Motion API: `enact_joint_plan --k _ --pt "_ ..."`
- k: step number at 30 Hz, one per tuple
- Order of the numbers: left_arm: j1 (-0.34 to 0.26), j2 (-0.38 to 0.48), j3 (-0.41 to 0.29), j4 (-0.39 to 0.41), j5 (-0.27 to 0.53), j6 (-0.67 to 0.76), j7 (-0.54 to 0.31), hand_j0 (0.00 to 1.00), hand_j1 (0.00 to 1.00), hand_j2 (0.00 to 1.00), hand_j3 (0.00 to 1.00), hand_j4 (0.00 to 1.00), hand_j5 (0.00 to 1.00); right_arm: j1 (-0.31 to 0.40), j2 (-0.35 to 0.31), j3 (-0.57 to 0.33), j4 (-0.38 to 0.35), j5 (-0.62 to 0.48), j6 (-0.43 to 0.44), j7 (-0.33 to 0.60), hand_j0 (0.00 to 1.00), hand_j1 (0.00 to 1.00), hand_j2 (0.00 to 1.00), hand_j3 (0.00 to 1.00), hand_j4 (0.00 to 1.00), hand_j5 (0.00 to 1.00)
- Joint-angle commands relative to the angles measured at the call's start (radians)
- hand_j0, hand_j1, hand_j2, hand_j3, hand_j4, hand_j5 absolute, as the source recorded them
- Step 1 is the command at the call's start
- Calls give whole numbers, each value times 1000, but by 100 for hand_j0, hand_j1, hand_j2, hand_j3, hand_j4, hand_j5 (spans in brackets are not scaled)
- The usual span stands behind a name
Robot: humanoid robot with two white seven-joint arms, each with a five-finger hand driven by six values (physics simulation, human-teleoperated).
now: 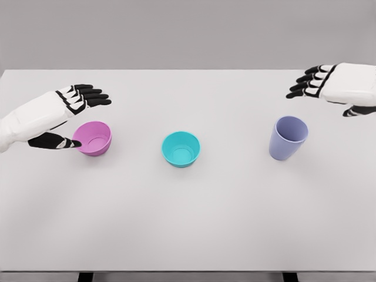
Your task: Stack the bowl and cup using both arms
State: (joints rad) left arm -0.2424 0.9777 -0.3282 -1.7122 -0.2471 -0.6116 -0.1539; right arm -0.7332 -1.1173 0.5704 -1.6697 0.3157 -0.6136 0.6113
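With both hands hanging open and holding nothing, the left hand (69, 113) is flanking the pink bowl (93, 138) while the right hand (329, 87) is hovering above the cup (287, 137), clear of it.

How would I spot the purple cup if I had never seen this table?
Start at the white table and look along the row of three containers across its middle. The purple cup stands at the right end, just below the robot's open right hand. It is taller and narrower than the teal bowl and pink bowl.
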Motion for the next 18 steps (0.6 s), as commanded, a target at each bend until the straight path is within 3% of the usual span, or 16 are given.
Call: enact_joint_plan --k 1,7,9,11,13,15,17,18 --pt "0 1 8 0 6 1 -10 100 100 100 100 100 100 0 -7 5 -28 -3 3 0 100 100 100 100 100 100" --pt "-3 1 9 0 6 1 -30 100 100 100 100 100 100 -14 5 -50 -35 -32 3 0 100 100 100 100 100 100" --pt "-3 -4 49 0 22 1 -143 100 100 100 100 100 100 -6 16 -56 -41 -35 3 0 100 100 100 100 100 100" --pt "-14 9 55 -1 89 1 -292 100 100 100 100 100 100 -5 45 -60 -39 -38 3 0 100 100 100 100 100 100" --pt "-58 49 47 -14 97 1 -457 100 100 100 100 100 100 -6 37 -76 -33 -38 3 0 100 100 100 100 100 100" --pt "-110 52 20 -10 98 1 -457 100 100 100 100 100 100 -2 40 -87 -30 -37 3 0 100 100 100 100 100 100" --pt "-202 52 -66 2 98 1 -457 100 100 100 100 100 100 -2 45 -87 -30 -37 3 0 100 100 100 100 100 100" --pt "-310 52 -179 32 109 1 -457 100 100 100 100 100 100 -2 47 -87 -32 -37 3 0 100 100 100 100 100 100"
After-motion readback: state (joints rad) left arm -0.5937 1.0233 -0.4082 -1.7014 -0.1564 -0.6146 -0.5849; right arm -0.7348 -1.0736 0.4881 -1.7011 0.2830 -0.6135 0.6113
